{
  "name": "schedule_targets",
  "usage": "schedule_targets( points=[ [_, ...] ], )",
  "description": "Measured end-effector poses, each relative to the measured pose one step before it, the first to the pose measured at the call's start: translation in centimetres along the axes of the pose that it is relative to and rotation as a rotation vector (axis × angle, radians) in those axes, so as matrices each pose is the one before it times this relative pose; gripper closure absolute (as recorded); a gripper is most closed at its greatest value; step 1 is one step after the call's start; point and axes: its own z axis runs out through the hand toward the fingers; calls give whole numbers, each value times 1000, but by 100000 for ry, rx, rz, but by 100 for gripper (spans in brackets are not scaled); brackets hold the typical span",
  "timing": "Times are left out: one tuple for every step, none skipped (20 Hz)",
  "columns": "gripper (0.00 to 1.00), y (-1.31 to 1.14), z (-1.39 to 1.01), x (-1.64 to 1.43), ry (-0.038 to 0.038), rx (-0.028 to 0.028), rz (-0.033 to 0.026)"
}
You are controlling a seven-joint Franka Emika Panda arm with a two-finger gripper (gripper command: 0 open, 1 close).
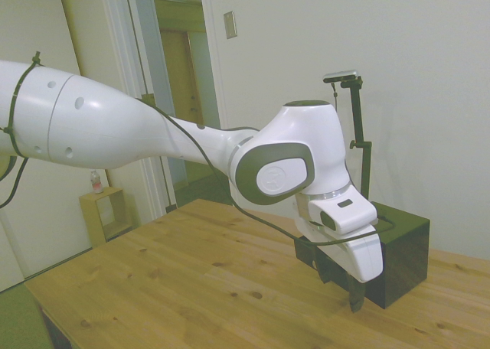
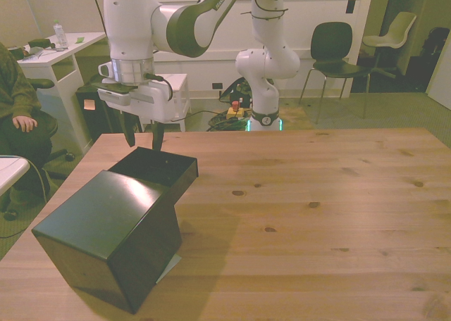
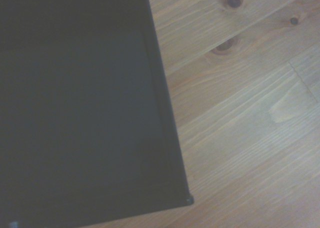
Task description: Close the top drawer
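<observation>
The top drawer (image 2: 156,167) stood pulled out of the black cabinet (image 2: 109,233), which sat at about eight o'clock on the wooden surface (image 2: 317,215) in the front view. The drawer's open tray pointed away from the cabinet toward one o'clock, so its long axis, the line along which it slides, ran from the cabinet toward the arm. Its knob was not visible in any view. The wrist view looked down into the dark tray, with one rim and a corner (image 3: 186,200) against bare wood.

The gripper (image 2: 143,136) hung just past the drawer's outer end, at about eleven o'clock from the tray's middle in the front view. Its fingers (image 2: 157,136) were spread apart and grasped nothing, with tips near the level of the drawer's front edge. The side view showed them reaching down but well above the wood; whether they touched the drawer face could not be told.

By my reading, the coming move called for a push from the fingers toward seven o'clock, straight along the slide axis; an off-line push might skew the tray or shift the cabinet.

A seated person (image 2: 15,120) was at the front view's left edge, well apart.
</observation>
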Motion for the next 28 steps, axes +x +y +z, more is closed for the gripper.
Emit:
schedule_targets(
  points=[
    [100,-116,174,-94,-187,-194,-231],
    [100,-142,138,-119,-176,-141,-302],
    [100,-97,114,-80,-133,-117,-192],
    [100,-66,71,-55,-88,-69,-135],
    [100,-38,32,-31,-43,-26,-79],
    [100,-7,36,-4,-33,-48,-32],
    [100,-2,53,2,-45,-75,-96],
    [100,-11,56,-5,-49,-75,-197],
    [100,-34,71,-25,-77,-85,-200],
    [100,-64,74,-52,-112,-48,-213],
    [100,-87,59,-73,-100,-24,-231],
    [100,-106,38,-88,-100,33,-228],
    [100,-138,13,-115,-78,69,-285],
    [100,-100,8,-90,-51,45,-245],
    [100,-94,5,-83,-45,46,-223],
    [100,-91,7,-80,-36,48,-198],
    [100,-72,5,-59,-11,53,-145],
    [100,-68,22,-56,-33,22,-138],
    [100,-83,32,-71,-95,40,-140],
    [100,-97,39,-73,-116,61,-131],
    [100,-101,66,-60,-60,16,-156],
    [100,-132,126,-65,14,41,-206],
    [100,-130,163,-55,-47,-48,-189],
    [100,-96,164,-10,-95,-182,-109],
    [100,-55,169,16,-47,-172,-41],
    [100,-28,180,26,-32,-164,2],
    [100,-28,115,20,-49,-134,-8],
    [100,-30,38,26,19,-44,-8]
  ],
)
